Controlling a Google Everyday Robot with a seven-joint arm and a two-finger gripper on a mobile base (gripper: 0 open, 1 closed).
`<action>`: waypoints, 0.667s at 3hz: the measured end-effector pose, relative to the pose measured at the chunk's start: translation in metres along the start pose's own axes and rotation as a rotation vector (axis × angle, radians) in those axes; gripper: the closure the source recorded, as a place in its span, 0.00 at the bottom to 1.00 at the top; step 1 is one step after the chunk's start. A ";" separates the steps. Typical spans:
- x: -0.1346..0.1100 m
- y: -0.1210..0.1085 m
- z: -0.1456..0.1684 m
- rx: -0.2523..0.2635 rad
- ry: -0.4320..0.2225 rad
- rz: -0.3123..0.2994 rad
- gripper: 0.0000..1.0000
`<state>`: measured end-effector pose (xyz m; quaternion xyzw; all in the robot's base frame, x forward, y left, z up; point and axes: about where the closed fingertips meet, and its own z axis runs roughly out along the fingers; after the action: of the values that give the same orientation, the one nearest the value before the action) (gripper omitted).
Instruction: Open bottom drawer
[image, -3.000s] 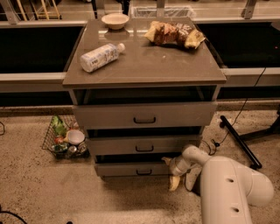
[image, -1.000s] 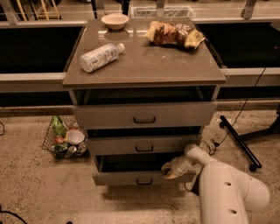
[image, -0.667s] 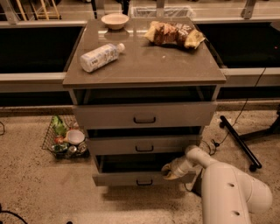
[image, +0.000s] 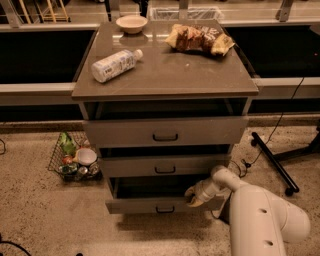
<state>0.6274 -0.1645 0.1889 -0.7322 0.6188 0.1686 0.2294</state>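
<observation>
bottom drawer (image: 135, 204) ajar | claw (image: 195, 196) at its right rim, grip unclear | basket (image: 56, 158) left

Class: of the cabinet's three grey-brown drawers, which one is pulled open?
The lowest, shallow-fronted grey-brown drawer: only its front is pulled forward, leaving a deep dark opening behind it. The end effector is at its upper right edge.

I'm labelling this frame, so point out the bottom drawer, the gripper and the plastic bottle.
bottom drawer (image: 137, 205), camera view, on the left half of its front panel.
gripper (image: 194, 198), camera view, at its tip by the drawer's upper right edge.
plastic bottle (image: 115, 65), camera view, on its labelled body.
</observation>
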 end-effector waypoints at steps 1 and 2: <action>0.000 0.000 0.000 0.000 0.000 0.000 0.05; -0.004 0.011 0.008 -0.022 0.017 0.006 0.00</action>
<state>0.6164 -0.1584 0.1827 -0.7343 0.6208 0.1700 0.2156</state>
